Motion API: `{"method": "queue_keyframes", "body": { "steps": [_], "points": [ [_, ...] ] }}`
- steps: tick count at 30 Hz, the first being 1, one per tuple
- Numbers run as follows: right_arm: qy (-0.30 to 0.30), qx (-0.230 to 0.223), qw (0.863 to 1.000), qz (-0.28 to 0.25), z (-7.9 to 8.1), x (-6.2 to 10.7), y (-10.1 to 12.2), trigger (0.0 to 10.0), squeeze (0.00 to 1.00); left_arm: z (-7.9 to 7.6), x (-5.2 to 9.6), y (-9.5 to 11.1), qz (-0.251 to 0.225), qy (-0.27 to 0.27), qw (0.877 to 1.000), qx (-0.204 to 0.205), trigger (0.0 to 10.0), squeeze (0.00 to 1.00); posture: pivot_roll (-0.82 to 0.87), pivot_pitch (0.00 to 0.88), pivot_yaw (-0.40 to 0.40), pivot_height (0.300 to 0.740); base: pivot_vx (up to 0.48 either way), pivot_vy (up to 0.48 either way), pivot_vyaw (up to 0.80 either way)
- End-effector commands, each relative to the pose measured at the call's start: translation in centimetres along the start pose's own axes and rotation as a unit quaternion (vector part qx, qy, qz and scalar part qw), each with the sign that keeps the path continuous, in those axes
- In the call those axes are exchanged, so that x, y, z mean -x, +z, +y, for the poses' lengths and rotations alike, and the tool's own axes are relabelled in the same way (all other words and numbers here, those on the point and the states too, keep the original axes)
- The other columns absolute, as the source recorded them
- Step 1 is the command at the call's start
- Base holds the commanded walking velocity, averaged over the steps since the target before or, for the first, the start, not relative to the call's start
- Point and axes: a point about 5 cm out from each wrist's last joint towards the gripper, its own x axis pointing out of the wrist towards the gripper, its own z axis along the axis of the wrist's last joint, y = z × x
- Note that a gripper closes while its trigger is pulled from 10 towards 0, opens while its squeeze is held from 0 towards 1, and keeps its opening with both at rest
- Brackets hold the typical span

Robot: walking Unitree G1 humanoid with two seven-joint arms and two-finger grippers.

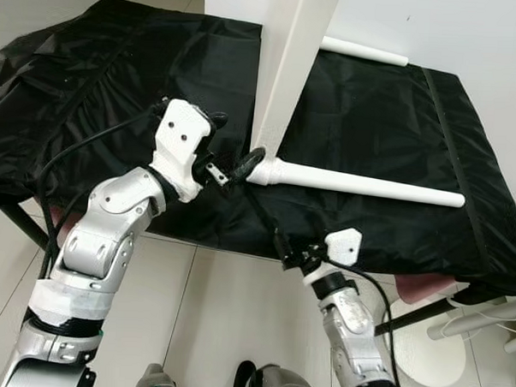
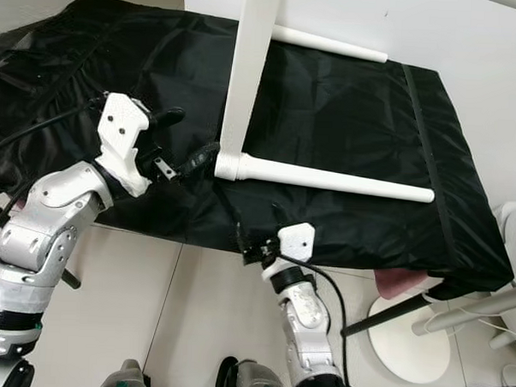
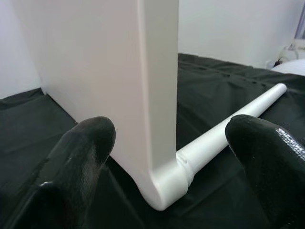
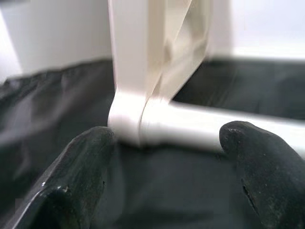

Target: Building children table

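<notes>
One leg (image 1: 361,183) sits in the tabletop (image 1: 289,66) corner (assembly unfinished), left gripper (image 1: 233,168) and right gripper (image 1: 291,257) both open.

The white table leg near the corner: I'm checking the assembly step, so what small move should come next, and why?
Probably move the right gripper to the leg to grip it. The left gripper's fingers stand open to the left of the white tabletop, which stands on edge on the black cloth. The table leg already sits in the socket. The right gripper, also open, faces the joint from nearer the robot.
</notes>
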Motion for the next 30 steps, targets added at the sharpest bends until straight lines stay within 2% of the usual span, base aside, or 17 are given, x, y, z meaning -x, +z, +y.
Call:
{"method": "queue_keyframes", "body": {
  "steps": [1, 2, 5, 6, 8, 17, 19, 21, 26, 30],
  "points": [
    [-0.027, 0.014, 1.0, 0.001, -1.1, 0.5, 0.5, 10.0, 0.0, -0.1, -0.4, -0.3, 0.009, 0.015, 1.0, -0.001, 10.0, 0.0, 0.08, 0.084, -0.058, 0.74, 0.0, 0.0, 0.0],
    [-0.027, 0.014, 1.0, 0.001, -1.1, 0.5, 0.5, 10.0, 0.0, -0.1, -0.4, -0.3, 0.009, 0.015, 1.0, -0.001, 10.0, 0.0, 0.08, 0.084, -0.058, 0.74, 0.0, 0.0, 0.0],
    [-0.126, 0.053, 0.99, -0.031, -3.6, 1.6, 2.8, 10.0, 0.0, 0.2, -0.9, -1.2, 0.043, 0.05, 0.998, -0.002, 10.0, 0.0, 0.06, 0.072, -0.047, 0.74, 0.0, 0.0, 0.0],
    [-0.126, 0.053, 0.99, -0.031, -3.6, 1.6, 2.8, 10.0, 0.0, 0.2, -0.9, -1.2, 0.043, 0.05, 0.998, -0.002, 10.0, 0.0, 0.06, 0.072, -0.047, 0.74, 0.0, 0.0, 0.0],
    [-0.171, 0.064, 0.982, -0.039, -4.5, 2.4, 3.6, 10.0, 0.0, 0.4, -1.2, -1.8, 0.062, 0.069, 0.996, 0.003, 10.0, 0.0, 0.06, 0.068, -0.045, 0.74, 0.0, 0.0, 0.0],
    [-0.211, 0.058, 0.975, -0.032, -5.0, 3.3, 4.5, 10.0, 0.0, 0.7, -1.5, -2.2, 0.055, 0.102, 0.993, -0.006, 10.0, 0.0, 0.04, 0.054, -0.033, 0.74, 0.0, 0.0, 0.0],
    [-0.243, 0.096, 0.965, 0.007, -5.8, 3.3, 4.3, 10.0, 0.0, 0.9, -1.7, -3.0, 0.056, 0.118, 0.991, 0.012, 10.0, 0.0, 0.04, 0.04, -0.032, 0.74, 0.0, 0.0, 0.0],
    [-0.254, 0.106, 0.961, 0.016, -6.1, 3.1, 4.3, 10.0, 0.0, 0.9, -2.0, -3.3, 0.059, 0.126, 0.99, 0.017, 10.0, 0.0, 0.03, 0.036, -0.031, 0.74, 0.0, 0.0, 0.0],
    [-0.258, 0.093, 0.962, 0.012, -6.4, 2.6, 4.5, 10.0, 0.0, 0.6, -2.6, -3.7, 0.059, 0.134, 0.989, 0.026, 10.0, 0.0, 0.02, 0.011, -0.036, 0.74, 0.0, 0.0, 0.0],
    [-0.263, 0.105, 0.959, 0.018, -6.9, 2.3, 4.8, 10.0, 0.0, -0.1, -3.3, -4.3, 0.062, 0.112, 0.989, 0.072, 10.0, 0.0, 0.01, 0.0, -0.037, 0.74, 0.0, 0.0, 0.0]
  ]
}}
